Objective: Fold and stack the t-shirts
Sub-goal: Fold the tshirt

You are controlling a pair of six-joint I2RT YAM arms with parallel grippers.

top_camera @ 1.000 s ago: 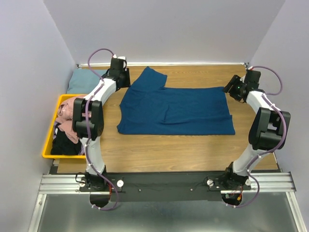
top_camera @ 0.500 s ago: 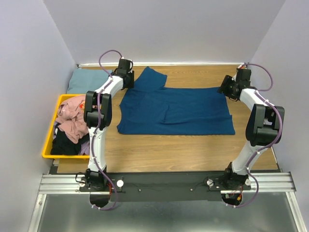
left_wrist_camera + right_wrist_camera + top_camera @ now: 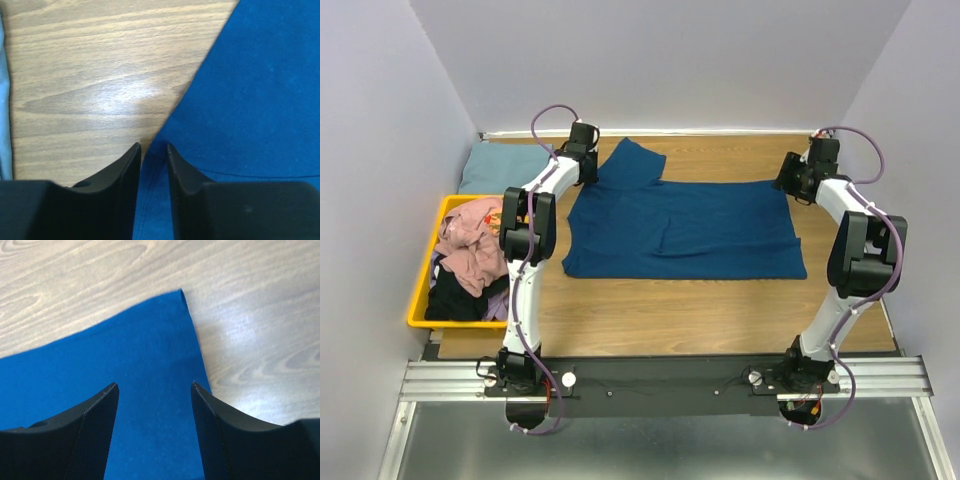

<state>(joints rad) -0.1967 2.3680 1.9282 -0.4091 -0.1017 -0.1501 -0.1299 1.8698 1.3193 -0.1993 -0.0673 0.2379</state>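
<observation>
Blue t-shirt point(image 3: 685, 225): spread flat at the centre of the counter point(image 3: 670, 310), long side running left to right. One short sleeve point(image 3: 635, 160) at the left end, pointing toward the far edge. Faint crease near the middle of the cloth.

Left tool point(image 3: 153, 148): set low at the far-left part of the blue t-shirt, just beside the sleeve. Fingers point(image 3: 125, 180) drawn close together, only a narrow slot between them. Shirt border running into that slot; bare wood to the left of it, blue cloth to the right. Actual pinch on the cloth: not determinable.

Right tool point(image 3: 155, 386): positioned at the far-right corner of the blue t-shirt. Fingers point(image 3: 97, 430) spread wide, flat cloth visible between them, nothing gripped. Corner tip of the cloth just ahead of the fingertips; right-hand finger above the side border, with bare wood beyond. Contact with the cloth: not determinable.

Pale grey-blue t-shirt point(image 3: 498, 165): lying flat in the far-left corner of the counter, apart from the blue t-shirt, the left arm reaching past between the two.

Yellow bin point(image 3: 417, 300): at the left edge of the counter, nearer than the pale grey-blue t-shirt. Contents: crumpled pink t-shirt point(image 3: 470, 245) on top toward the far end, black t-shirt point(image 3: 455, 298) toward the near end.

Both arms: stretched from the bases at the near edge toward the far side.
</observation>
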